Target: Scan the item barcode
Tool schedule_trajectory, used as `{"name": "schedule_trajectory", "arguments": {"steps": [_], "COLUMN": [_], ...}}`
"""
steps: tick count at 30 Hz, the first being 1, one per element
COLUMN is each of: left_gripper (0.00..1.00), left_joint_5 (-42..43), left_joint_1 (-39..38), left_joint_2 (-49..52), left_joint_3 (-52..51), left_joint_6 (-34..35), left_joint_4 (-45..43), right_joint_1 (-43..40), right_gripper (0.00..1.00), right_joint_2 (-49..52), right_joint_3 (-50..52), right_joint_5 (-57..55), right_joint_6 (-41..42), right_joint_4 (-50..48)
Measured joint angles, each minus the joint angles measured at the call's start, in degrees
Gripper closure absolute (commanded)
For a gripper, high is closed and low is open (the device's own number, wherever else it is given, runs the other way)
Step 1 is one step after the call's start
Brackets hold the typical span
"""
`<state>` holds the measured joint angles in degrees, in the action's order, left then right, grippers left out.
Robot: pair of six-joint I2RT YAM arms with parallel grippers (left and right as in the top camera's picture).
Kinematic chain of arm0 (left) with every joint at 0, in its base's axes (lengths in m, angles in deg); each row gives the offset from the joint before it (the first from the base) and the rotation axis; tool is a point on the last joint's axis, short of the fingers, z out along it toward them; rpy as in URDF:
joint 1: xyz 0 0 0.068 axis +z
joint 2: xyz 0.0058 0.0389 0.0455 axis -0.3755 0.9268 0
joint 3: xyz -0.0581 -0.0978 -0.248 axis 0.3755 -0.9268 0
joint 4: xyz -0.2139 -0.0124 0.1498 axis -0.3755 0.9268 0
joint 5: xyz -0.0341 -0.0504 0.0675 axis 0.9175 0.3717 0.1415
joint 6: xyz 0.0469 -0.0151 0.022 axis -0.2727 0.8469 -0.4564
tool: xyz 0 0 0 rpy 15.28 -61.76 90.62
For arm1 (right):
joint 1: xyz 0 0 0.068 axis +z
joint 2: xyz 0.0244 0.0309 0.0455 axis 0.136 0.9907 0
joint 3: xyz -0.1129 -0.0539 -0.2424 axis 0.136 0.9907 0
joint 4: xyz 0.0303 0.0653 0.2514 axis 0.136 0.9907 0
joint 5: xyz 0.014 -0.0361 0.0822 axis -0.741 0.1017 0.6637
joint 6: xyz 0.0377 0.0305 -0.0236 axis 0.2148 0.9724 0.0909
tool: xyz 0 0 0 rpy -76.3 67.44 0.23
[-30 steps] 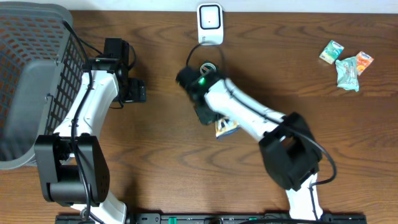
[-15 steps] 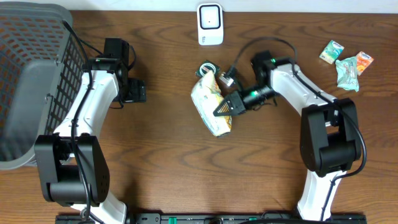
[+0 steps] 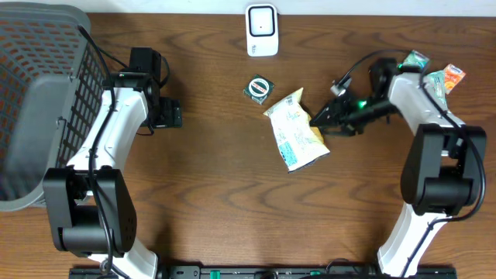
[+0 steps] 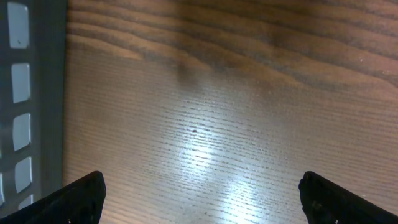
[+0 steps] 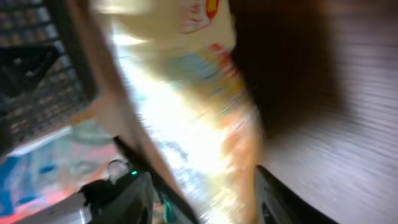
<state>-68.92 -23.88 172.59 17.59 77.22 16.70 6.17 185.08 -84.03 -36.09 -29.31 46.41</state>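
Snack bag (image 3: 297, 130): tipped up on the table (image 3: 217, 194), right edge sitting between the fingers of your right gripper (image 3: 315, 118); whether they are pinching it, you cannot tell. Your left gripper (image 4: 202, 186) is hanging spread wide.

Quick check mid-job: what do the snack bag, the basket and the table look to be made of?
Snack bag: likely thin plastic film; glossy, crinkled, printed.
Basket: seemingly moulded grey plastic; matte lattice walls.
Table: wood or wood-look laminate, cannot tell; brown grain with soft sheen.
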Motion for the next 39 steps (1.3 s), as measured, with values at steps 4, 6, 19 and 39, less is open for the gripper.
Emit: {"name": "schedule_trajectory", "arguments": {"steps": [4,6,19,39], "left_gripper": [0.02,0.02,0.03,0.02], "left_joint_5": [0.0,0.0,0.0,0.0], "left_joint_1": [0.0,0.0,0.0,0.0], "left_joint_2": [0.0,0.0,0.0,0.0], "left_joint_3": [0.0,0.0,0.0,0.0], "left_joint_6": [0.0,0.0,0.0,0.0], "left_joint_4": [0.0,0.0,0.0,0.0], "right_joint_1": [1.4,3.3,21.8,26.1], "right_gripper": [0.55,0.6,0.92,0.94], "right_joint_2": [-1.4,-2.6,-5.2,-3.9], "right_joint_3": [-8.2,-11.6,-8.5,-13.1], "right_joint_5": [-12.2,-18.5,-40.2,-45.9], "right_joint_6": [3.1,4.8,13.8,17.9], "right_joint_4": [5.4,7.0,-11.5,-6.4]}}
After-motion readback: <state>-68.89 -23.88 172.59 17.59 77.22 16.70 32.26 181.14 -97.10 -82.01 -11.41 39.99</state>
